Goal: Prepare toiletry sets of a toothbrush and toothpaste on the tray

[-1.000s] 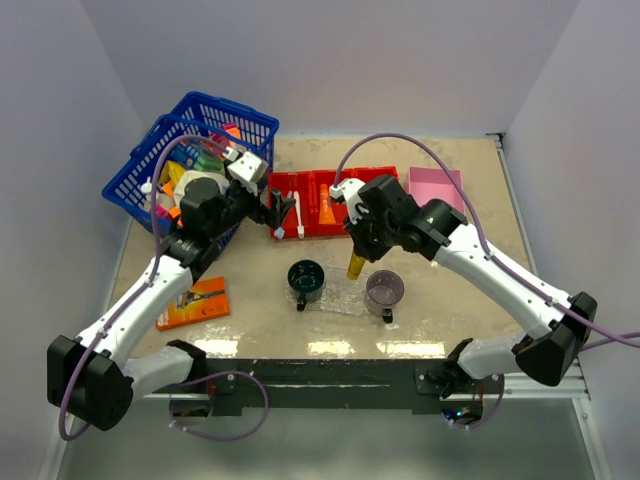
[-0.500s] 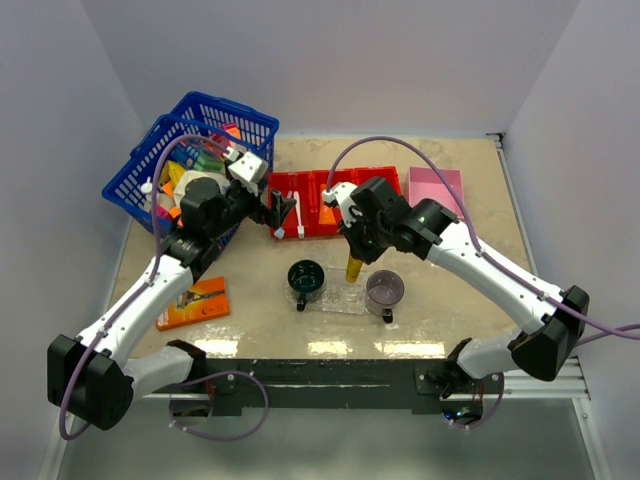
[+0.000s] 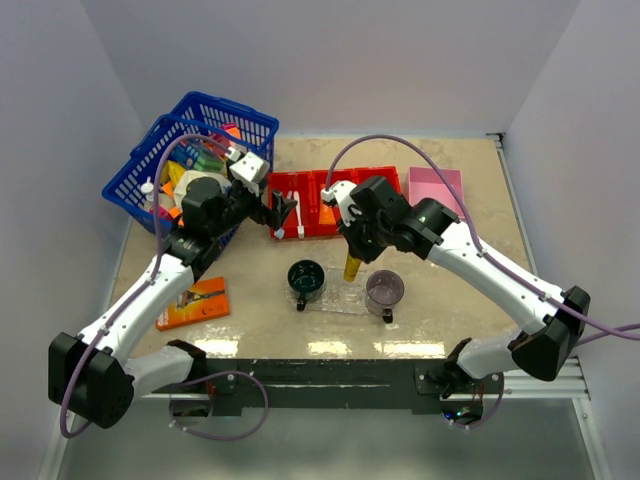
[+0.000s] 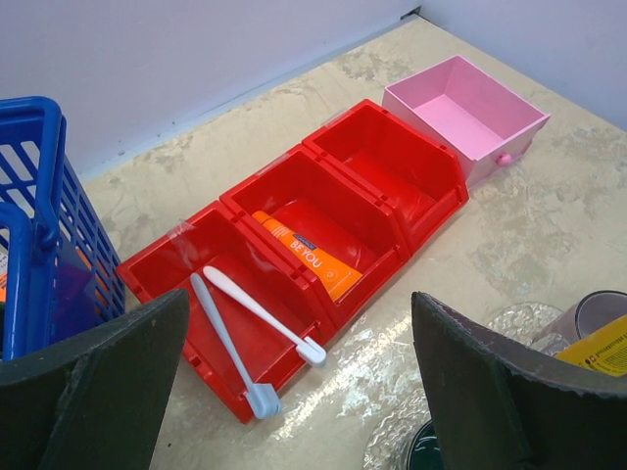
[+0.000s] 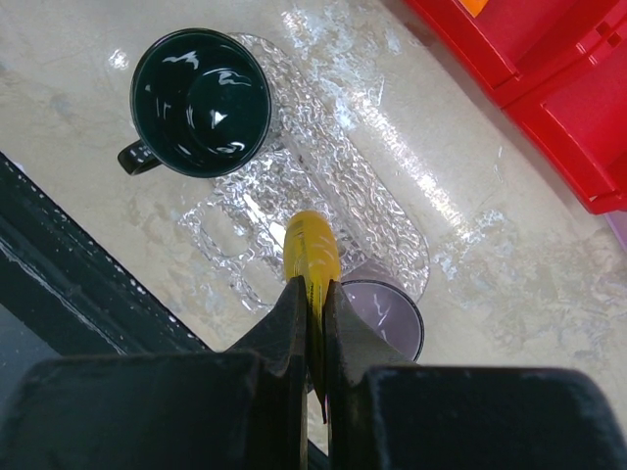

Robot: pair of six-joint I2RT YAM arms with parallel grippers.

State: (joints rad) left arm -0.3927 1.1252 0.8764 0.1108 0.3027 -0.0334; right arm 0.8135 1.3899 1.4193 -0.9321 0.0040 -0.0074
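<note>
My right gripper is shut on the flat end of a yellow-orange toothpaste tube, which hangs cap-down. Below it lies the clear bumpy tray, between a dark green mug and a purple cup. From above, the tube hangs over the tray. My left gripper is open, hovering above the left compartment of the red bin. Two white toothbrushes lie side by side there. An orange toothpaste tube lies in the middle compartment.
A pink square box sits to the right of the red bin. A blue basket full of items stands at the back left. An orange flat pack lies at the front left.
My right arm has shifted slightly left with the yellow-orange tube still gripped over the tray. The left arm has stayed in place.
</note>
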